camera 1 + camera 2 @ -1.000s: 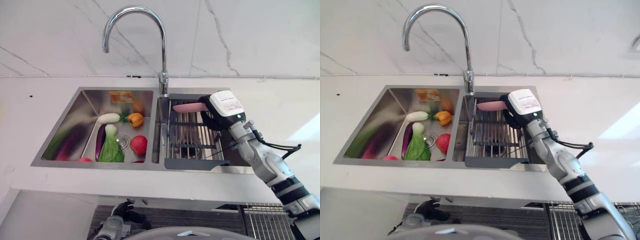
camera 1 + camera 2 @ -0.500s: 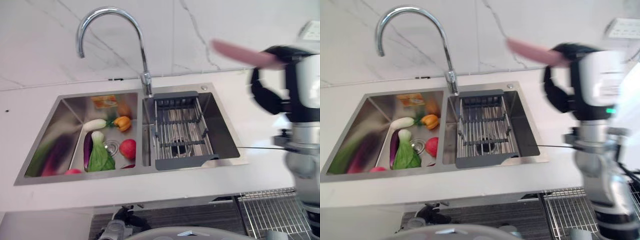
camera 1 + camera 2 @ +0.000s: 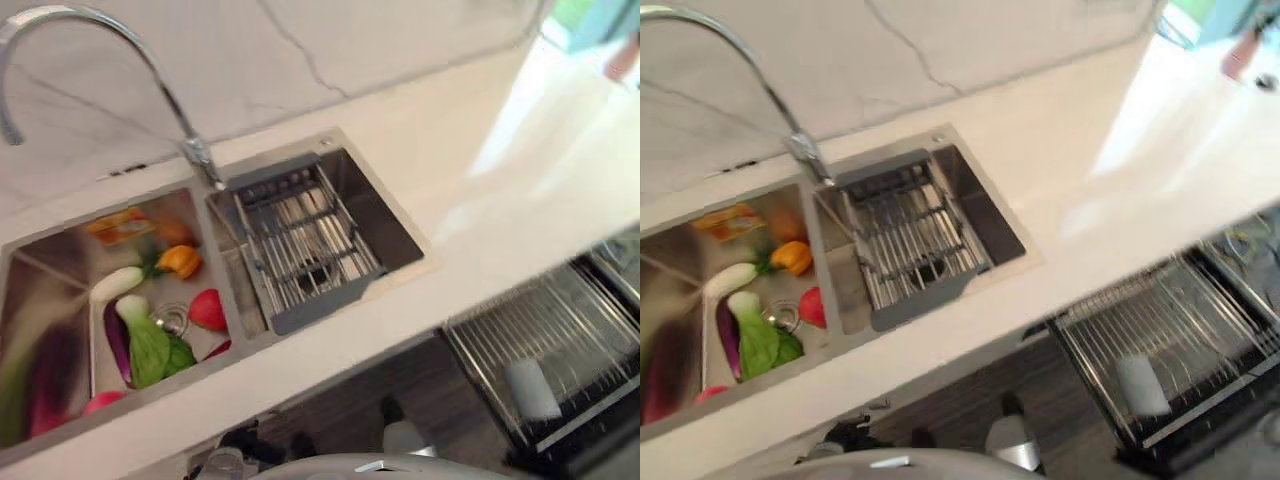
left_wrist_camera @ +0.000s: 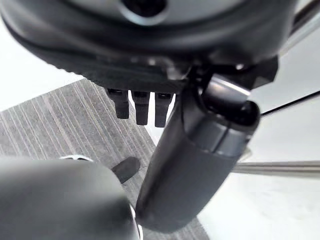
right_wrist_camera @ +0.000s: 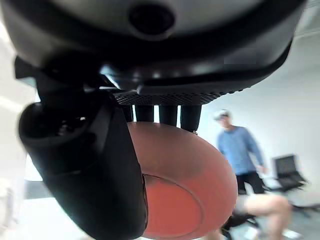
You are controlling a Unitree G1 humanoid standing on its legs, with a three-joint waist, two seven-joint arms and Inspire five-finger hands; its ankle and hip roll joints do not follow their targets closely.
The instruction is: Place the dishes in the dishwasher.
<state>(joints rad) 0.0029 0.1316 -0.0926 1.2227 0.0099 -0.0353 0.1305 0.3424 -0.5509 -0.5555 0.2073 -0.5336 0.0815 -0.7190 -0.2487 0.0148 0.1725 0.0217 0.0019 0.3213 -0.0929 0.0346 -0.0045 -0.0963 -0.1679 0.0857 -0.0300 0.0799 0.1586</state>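
A pink plate (image 5: 185, 195) sits in my right hand (image 5: 95, 180); the thumb lies across its face and the fingers (image 5: 167, 115) curl behind its rim. In the left eye view a blurred pink edge (image 3: 625, 60) shows at the top right corner, far to the right of the sink. The dishwasher's pulled-out wire rack (image 3: 560, 320) lies at the lower right, below the counter edge, with a white cup (image 3: 530, 388) in it. My left hand (image 4: 200, 145) hangs over the grey floor, fingers relaxed and holding nothing.
A double sink (image 3: 400, 225) is set in the white counter, under a chrome tap (image 3: 150, 70). Its right basin holds a grey dish rack (image 3: 300, 245); the left holds several vegetables (image 3: 150, 345). A person (image 5: 240, 150) in blue stands in the background.
My right hand lifted the pink plate out of the sink's dish rack and carried it up and to the right. The camera swung right, bringing the dishwasher rack into view.
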